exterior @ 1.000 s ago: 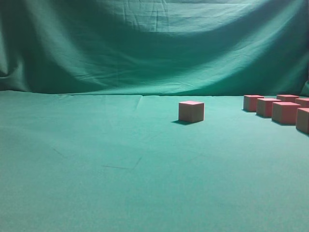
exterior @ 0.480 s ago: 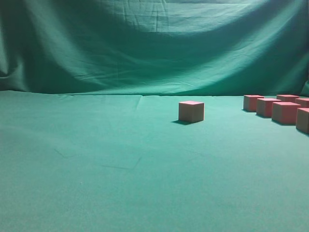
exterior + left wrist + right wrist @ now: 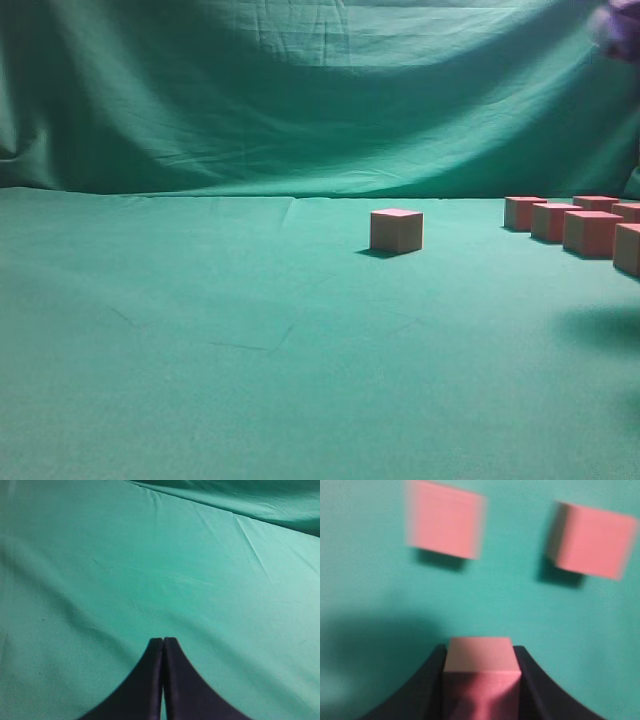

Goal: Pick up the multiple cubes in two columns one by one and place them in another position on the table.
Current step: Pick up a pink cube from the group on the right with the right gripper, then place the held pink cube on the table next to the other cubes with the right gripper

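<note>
The table point(image 3: 200, 350), spread with slightly creased green cloth, fills most of every view, and a draped green backdrop point(image 3: 300, 90) hangs behind it. A dark shadow falls on the cloth at the right edge of the exterior view, below where my right arm comes in.

My left gripper point(image 3: 163, 641) hangs over bare cloth with its two black fingers pressed together and nothing between them.

My right gripper point(image 3: 481, 652) is clamped on one cube point(image 3: 480, 660): the block sits squarely between the two black fingers, its pink top facing my wrist camera and both sides touching the pads. It is off the table, with the cloth and a soft shadow well below it. In the exterior view only a blurred purplish shape shows at the top right corner point(image 3: 618, 28), probably part of that arm or gripper, though it is too smeared to be sure.

Below the held cube, two more cubes point(image 3: 445, 520) lie side by side on the cloth, apart from each other and blurred.

In the exterior view a group of cubes point(image 3: 590, 232) stands in two columns at the far right, close together. A single cube point(image 3: 396, 230) sits alone near the middle, well apart from them.
</note>
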Robot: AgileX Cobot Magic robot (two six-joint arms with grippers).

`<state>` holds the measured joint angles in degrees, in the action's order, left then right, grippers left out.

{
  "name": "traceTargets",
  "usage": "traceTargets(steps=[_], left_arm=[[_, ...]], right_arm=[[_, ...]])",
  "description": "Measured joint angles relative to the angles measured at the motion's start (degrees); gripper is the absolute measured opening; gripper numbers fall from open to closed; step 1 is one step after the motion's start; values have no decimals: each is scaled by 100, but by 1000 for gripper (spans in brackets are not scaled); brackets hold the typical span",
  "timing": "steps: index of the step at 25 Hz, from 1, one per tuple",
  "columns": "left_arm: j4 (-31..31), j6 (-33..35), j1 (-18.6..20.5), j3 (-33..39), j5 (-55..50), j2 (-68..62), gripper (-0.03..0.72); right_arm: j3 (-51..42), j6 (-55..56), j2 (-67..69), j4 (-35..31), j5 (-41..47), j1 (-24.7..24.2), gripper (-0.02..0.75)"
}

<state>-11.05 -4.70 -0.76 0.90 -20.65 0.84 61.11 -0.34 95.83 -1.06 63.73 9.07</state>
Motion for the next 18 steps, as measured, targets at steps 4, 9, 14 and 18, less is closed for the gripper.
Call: traceTargets(steps=[4,9,14,18], left_arm=[[0,0,0,0,0,0,0],[0,0,0,0,0,0,0],[0,0,0,0,0,0,0],[0,0,0,0,0,0,0]], right_arm=[[780,-402,11,-52,333,1001,262],[2009,-936,303,-65,382,1970,262],[3533,-1005,1298,-75,659,2483,262],[4705,-1103,2182,-77,676,2633,262]])
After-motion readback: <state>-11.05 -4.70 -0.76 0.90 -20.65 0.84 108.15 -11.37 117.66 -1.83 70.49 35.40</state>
